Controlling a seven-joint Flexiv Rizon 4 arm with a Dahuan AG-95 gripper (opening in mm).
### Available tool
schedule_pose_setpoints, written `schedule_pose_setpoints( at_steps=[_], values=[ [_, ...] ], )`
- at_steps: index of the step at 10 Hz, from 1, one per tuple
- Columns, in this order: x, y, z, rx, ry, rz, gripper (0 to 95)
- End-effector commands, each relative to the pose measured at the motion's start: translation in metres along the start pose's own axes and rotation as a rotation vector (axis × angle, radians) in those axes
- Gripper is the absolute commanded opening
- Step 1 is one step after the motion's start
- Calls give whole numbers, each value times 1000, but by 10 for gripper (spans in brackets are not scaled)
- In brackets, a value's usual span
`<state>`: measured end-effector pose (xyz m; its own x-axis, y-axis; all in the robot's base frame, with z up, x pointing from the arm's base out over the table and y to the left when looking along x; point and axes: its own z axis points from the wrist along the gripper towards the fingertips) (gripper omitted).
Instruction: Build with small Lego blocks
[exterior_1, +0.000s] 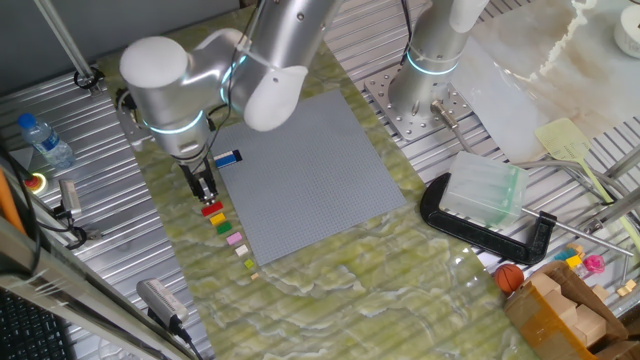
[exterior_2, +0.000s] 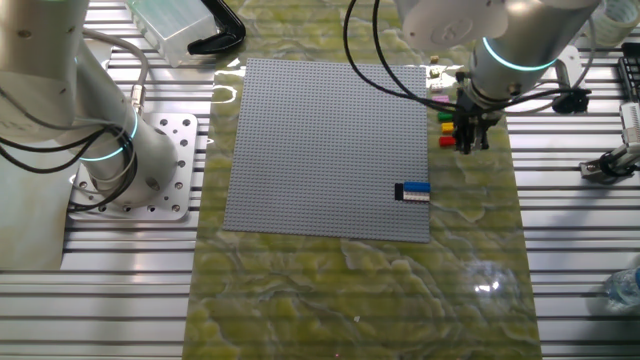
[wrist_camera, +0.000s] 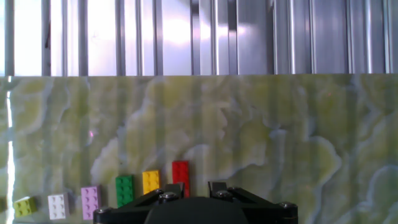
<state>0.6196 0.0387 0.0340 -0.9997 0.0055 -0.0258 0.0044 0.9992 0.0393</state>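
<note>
A: The gripper (exterior_1: 204, 190) is seen low over the table (exterior_1: 330, 290), right at the head of a row of small bricks laid beside the grey baseplate (exterior_1: 310, 170).

B: And in the hand view the row is laid out plainly: a red brick (wrist_camera: 180, 176), a yellow brick (wrist_camera: 151, 181), a green brick (wrist_camera: 124, 190), a pink brick (wrist_camera: 91, 201), a white brick (wrist_camera: 58, 206) and a yellow-green brick (wrist_camera: 25, 206), all set side by side on the marbled surface.

A: The red brick is found nearest the gripper, just beyond its fingertips. Is anything held?

B: Nothing is held. The fingers are hidden by the gripper's own dark housing in the hand view, but in both fixed views they are seen slightly open. No brick is seen between them.

A: On the baseplate itself, a small stack is noted near the edge that faces the row: a blue brick (exterior_2: 415, 187) set against a white one, with black at one end.

B: From the other fixed view the gripper (exterior_2: 468, 140) is shown pointing straight down, with the red and yellow bricks just beside it.

A: Off to the side, a black clamp (exterior_1: 480, 225) and a clear plastic box (exterior_1: 483, 190) are left well apart from the bricks.
</note>
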Motion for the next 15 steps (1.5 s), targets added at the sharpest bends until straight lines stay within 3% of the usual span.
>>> schedule_pose_setpoints(
  at_steps=[1, 8, 9, 15],
  values=[
    [-2, 3, 1, -1, 2, 3, 380],
    [-4, 12, 17, 26, 5, 9, 380],
    [-4, 14, 19, 34, 8, 14, 190],
    [-3, 16, 13, 49, 17, 23, 190]
  ],
)
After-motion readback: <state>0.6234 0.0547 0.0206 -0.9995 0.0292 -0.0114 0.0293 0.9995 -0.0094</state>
